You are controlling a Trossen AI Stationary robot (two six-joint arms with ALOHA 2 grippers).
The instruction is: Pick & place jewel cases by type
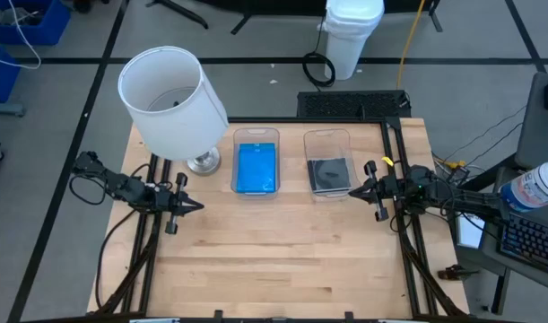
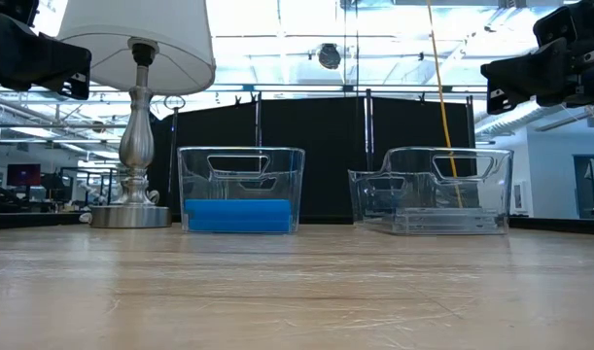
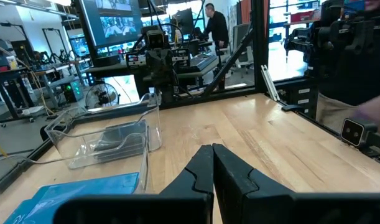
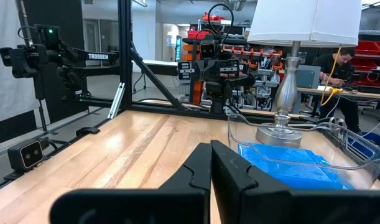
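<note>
High view: blue jewel cases (image 1: 256, 169) fill one bin (image 1: 256, 136), grey jewel cases (image 1: 329, 174) the other bin (image 1: 327, 137), near my surface's (image 1: 282, 260) far edge. Left claw (image 1: 195, 205) and right claw (image 1: 355, 192) pinched empty, parked at opposite side edges; sorting looks finished.

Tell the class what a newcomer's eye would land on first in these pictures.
The big white lamp at the table's far left corner stands out first. Beside it, two clear bins sit side by side: one holds bright blue jewel cases, the other dark grey ones. The left gripper and right gripper wait shut at either side.
</note>
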